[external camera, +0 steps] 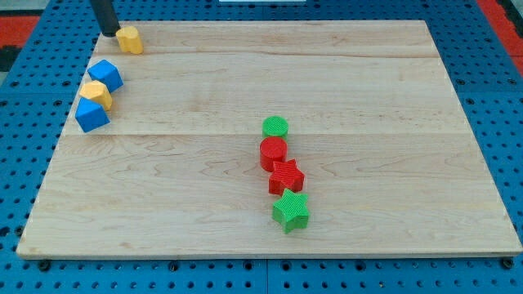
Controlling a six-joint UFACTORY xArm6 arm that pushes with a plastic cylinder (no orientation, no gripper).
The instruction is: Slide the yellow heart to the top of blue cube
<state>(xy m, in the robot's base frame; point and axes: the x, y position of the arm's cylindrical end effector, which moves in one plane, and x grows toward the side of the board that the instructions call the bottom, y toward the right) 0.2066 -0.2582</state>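
The yellow heart (129, 39) lies near the board's top left corner. My tip (109, 33) is just to its left, touching or nearly touching it. Below, along the left edge, three blocks sit in a tight column: a blue cube-like block (105, 75) on top, a yellow block (96, 93) in the middle, and a blue triangular block at the bottom. The heart is apart from them, above and slightly right of the upper blue block.
Right of centre, a line of blocks runs downward: a green cylinder (275, 126), a red cylinder (273, 152), a red star (286, 176) and a green star (290, 211). The wooden board (368, 90) rests on a blue pegboard.
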